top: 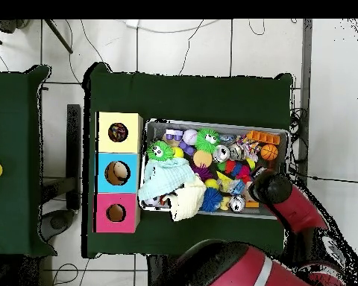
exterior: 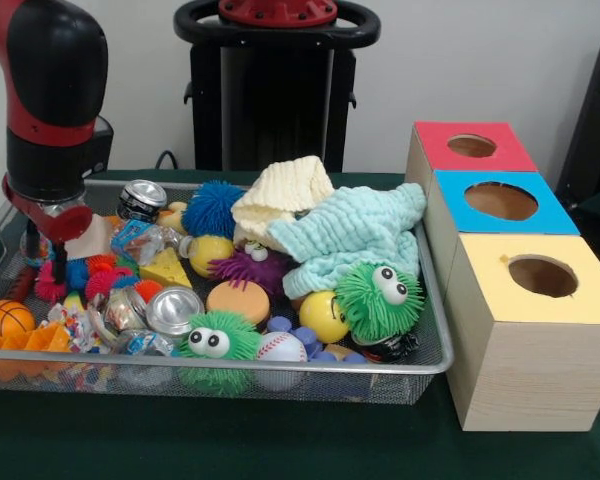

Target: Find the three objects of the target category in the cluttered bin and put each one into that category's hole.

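The wire mesh bin [exterior: 435, 365] is piled with toys, cans and cloths. My gripper [exterior: 47, 258] reaches down into its left end, among small spiky red, pink and blue toys [exterior: 100, 275]. The clutter hides its tips. In the overhead view the red arm [top: 275, 190] covers the gripper at the bin's [top: 212, 124] right end. Beside the bin stand three wooden boxes, each with a round hole: red top [exterior: 472, 146], blue top [exterior: 500, 201] and yellow top [exterior: 542, 275].
Crushed cans [exterior: 173, 307] [exterior: 142, 197], green fuzzy balls with eyes [exterior: 380, 295] [exterior: 216, 345], a blue fuzzy ball [exterior: 212, 207], a cream cloth [exterior: 285, 195], a mint cloth [exterior: 355, 235], a basketball [exterior: 5, 320], a baseball [exterior: 280, 347] and a cheese wedge [exterior: 166, 268] fill the bin.
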`<state>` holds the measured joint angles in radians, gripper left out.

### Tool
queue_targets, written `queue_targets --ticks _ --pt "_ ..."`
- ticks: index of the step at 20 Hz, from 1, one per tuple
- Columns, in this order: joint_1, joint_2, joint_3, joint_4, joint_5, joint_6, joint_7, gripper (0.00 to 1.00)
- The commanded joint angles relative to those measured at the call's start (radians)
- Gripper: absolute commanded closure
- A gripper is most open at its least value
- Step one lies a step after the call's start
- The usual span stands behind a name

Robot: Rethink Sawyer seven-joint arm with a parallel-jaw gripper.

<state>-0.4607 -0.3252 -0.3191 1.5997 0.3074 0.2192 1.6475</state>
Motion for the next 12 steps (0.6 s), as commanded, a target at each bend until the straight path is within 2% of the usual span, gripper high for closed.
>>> queue_targets --ticks 1,6,12 --pt "0.052 -0.053 -0.02 -0.011 0.017 0.176 0.196 0.0" --pt "0.071 -0.047 -0.027 -0.049 0.019 0.211 0.196 0.0" --pt "0.082 0.003 0.026 -0.136 0.043 0.209 0.197 0.0"
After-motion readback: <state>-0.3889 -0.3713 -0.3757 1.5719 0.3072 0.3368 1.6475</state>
